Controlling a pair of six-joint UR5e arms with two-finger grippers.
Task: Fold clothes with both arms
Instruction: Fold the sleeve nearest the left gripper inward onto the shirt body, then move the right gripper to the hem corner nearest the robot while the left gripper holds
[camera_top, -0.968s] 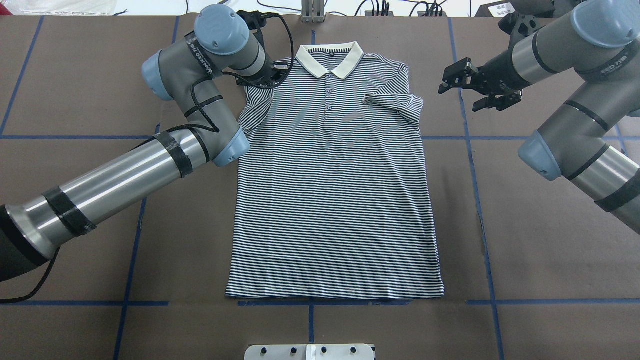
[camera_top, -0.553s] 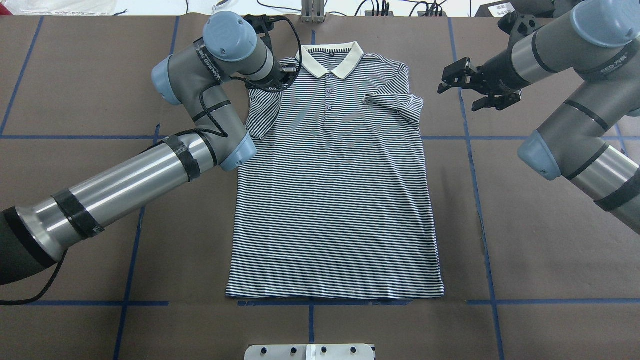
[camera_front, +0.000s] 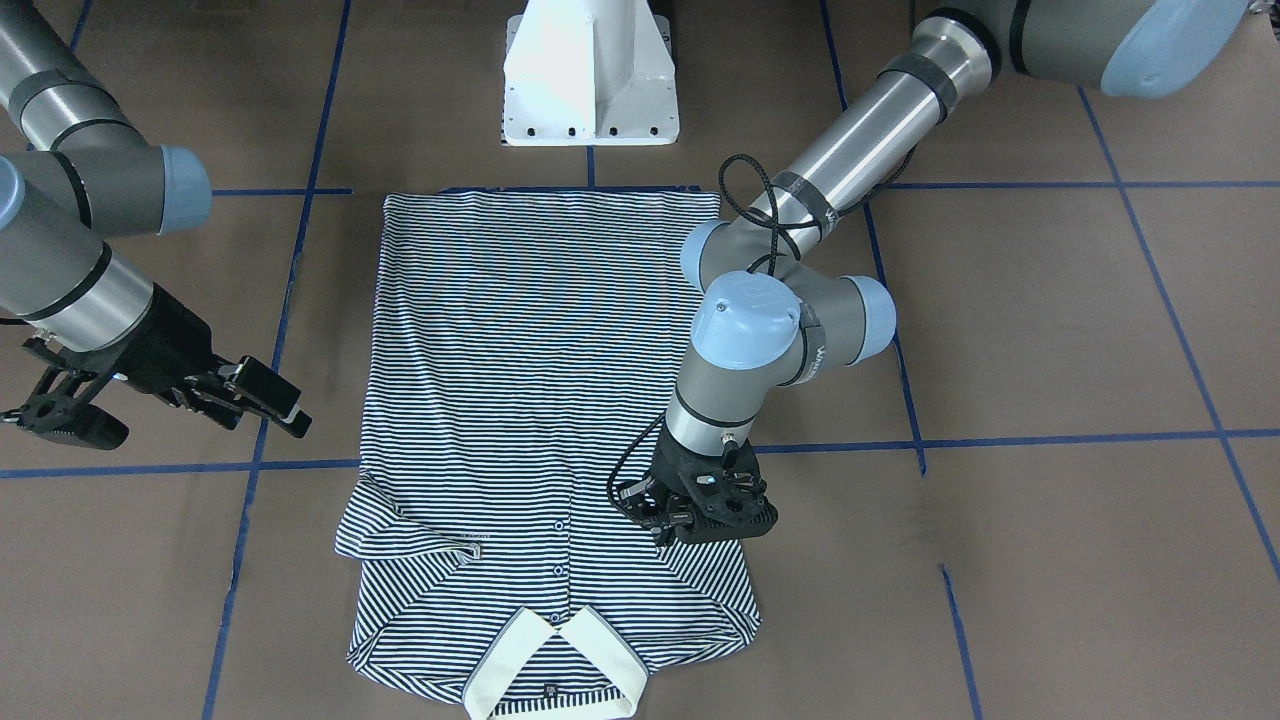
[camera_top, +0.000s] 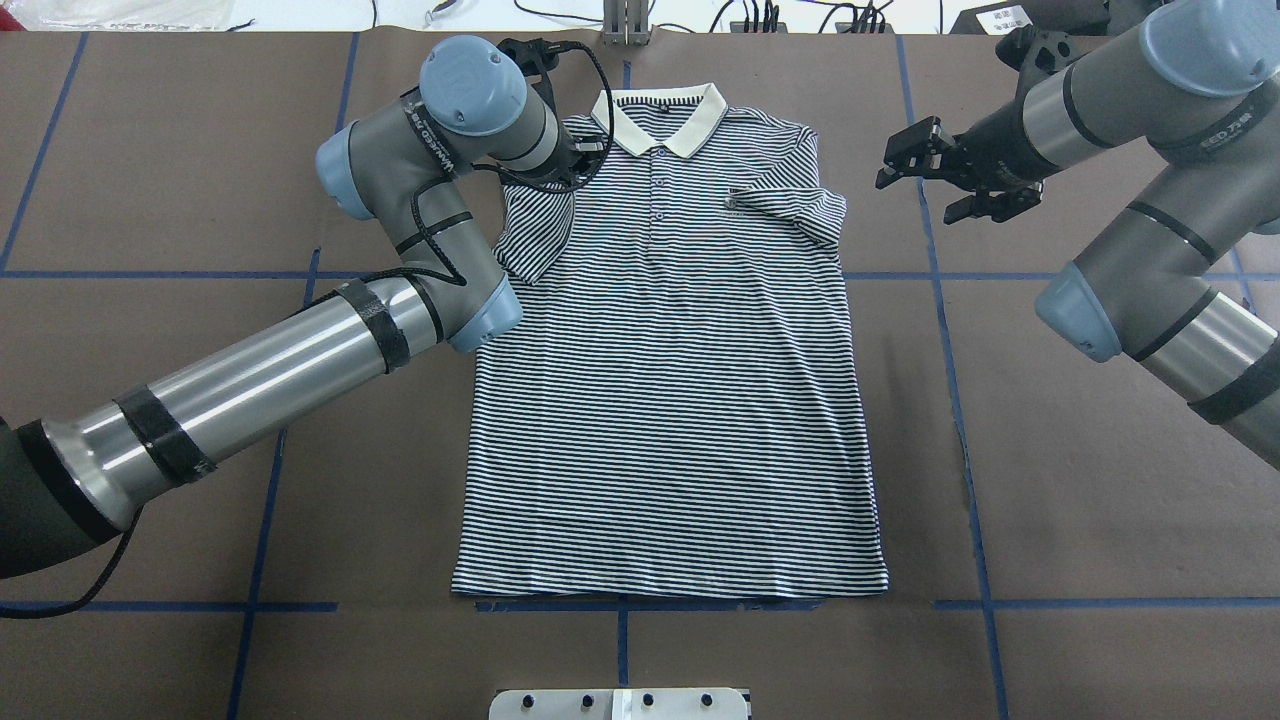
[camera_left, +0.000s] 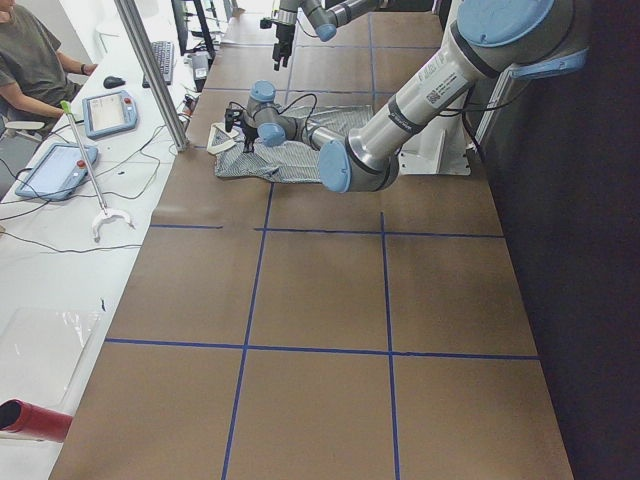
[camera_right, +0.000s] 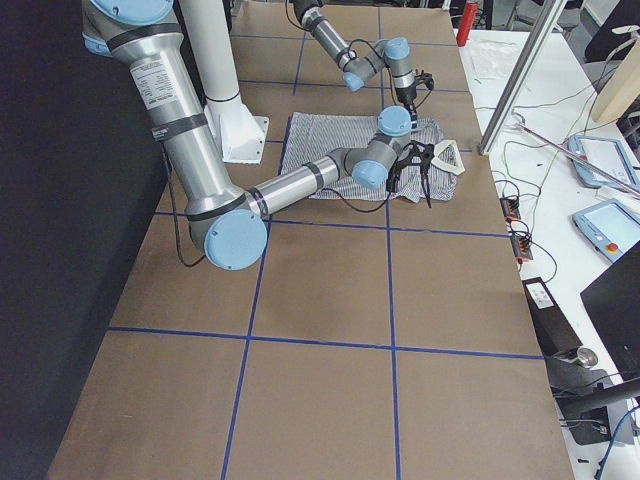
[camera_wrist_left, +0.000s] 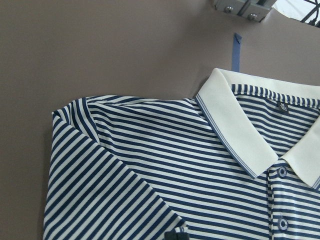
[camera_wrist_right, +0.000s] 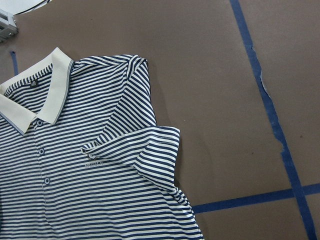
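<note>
Navy-and-white striped short-sleeved polo shirt (camera_top: 670, 400): lies flat on brown worktop (camera_top: 1050, 500), long axis running away from robot. Left gripper (camera_front: 700, 518): jaws apparently clenched on left sleeve (camera_top: 525, 235), beside collar. Right gripper (camera_top: 925, 180): jaws released, hovers just off opposite shoulder.

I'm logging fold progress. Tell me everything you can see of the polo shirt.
The polo shirt looks like soft knit with thin navy-and-white stripes, a cream collar, small buttons and a chest logo. It lies face up, flat on the brown table, hem toward the robot. One sleeve is folded onto the chest; the left gripper holds the other.
</note>
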